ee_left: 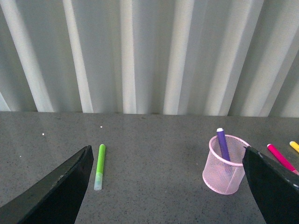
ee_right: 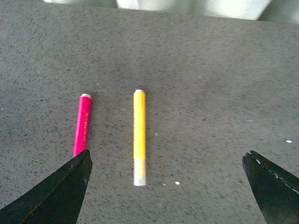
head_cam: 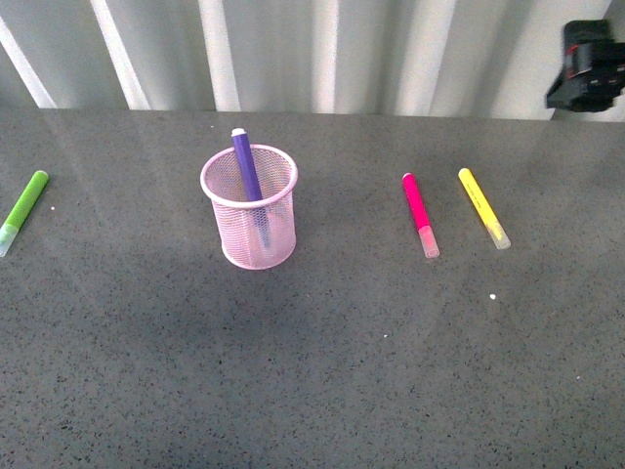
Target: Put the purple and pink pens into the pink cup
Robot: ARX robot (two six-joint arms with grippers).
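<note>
The pink cup stands upright on the grey table, left of the middle, with the purple pen leaning inside it, its tip above the rim. The pink pen lies flat to the right of the cup. In the left wrist view the cup and purple pen sit by the right finger of my open left gripper, and the pink pen shows beyond. My right gripper is open above the table; the pink pen lies partly under one finger. Its dark body shows at the far right.
A yellow marker lies just right of the pink pen, also between the right fingers. A lime-green marker lies at the table's left edge, seen too in the left wrist view. A ribbed white wall backs the table.
</note>
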